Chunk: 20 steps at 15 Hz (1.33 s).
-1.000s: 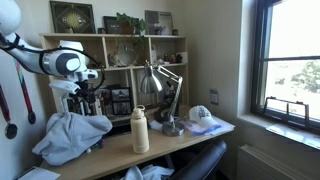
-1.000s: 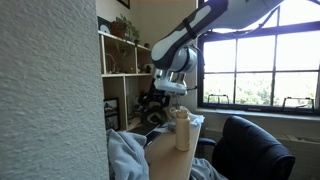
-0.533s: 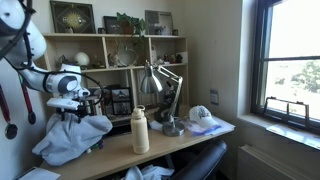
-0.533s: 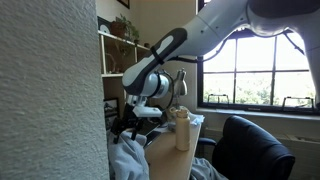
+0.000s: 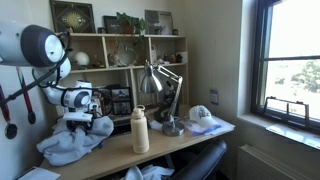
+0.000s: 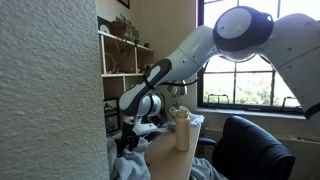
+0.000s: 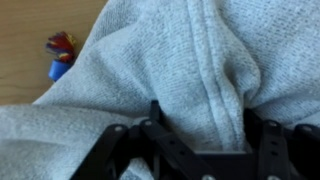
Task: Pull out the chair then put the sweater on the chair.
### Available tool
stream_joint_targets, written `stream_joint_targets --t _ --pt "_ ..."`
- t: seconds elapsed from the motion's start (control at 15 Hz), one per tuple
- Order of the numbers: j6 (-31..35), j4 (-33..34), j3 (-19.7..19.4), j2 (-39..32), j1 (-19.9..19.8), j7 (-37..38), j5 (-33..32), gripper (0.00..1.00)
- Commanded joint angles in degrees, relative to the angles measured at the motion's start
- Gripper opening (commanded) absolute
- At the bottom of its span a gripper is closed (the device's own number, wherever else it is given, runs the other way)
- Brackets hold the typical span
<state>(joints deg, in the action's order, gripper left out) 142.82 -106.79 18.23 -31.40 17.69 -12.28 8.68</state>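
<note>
The pale blue-grey sweater (image 5: 62, 146) lies bunched on the wooden desk's end in both exterior views (image 6: 126, 163) and fills the wrist view (image 7: 180, 55). My gripper (image 5: 82, 124) has come down onto it (image 6: 134, 141). In the wrist view the fingers (image 7: 205, 120) stand wide apart, open, with a fold of sweater fabric between them. The black office chair (image 5: 203, 160) is tucked at the desk's front edge, its padded backrest (image 6: 252, 146) away from the gripper.
A cream bottle (image 5: 140, 130) stands mid-desk (image 6: 182, 129). A metal desk lamp (image 5: 160, 85) and a white cap (image 5: 203, 114) sit further along. Shelves (image 5: 115, 50) rise behind the desk (image 5: 165, 147). A small red-and-blue object (image 7: 60, 52) lies beside the sweater.
The arm has swung down and toward the desk's end, bringing the gripper from above the sweater down into its folds. The sweater's heap looks pressed flatter. The chair has not moved.
</note>
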Motion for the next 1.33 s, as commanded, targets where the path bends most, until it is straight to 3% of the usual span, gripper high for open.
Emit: stream_joint_targets --t 0.0,0.33,0.8,1.27 --pt "-1.51 3.74 1.20 -2.25 -0.72 -1.07 -0.66 0.43" --pt "-2.05 4.41 0.92 -1.62 -1.05 -0.22 -0.25 0.07" --pt "-4.71 2.78 3.67 2.07 -4.84 -1.22 5.30 0.08" --pt "-6.05 -3.98 7.30 13.36 -8.93 -4.26 14.39 0.07"
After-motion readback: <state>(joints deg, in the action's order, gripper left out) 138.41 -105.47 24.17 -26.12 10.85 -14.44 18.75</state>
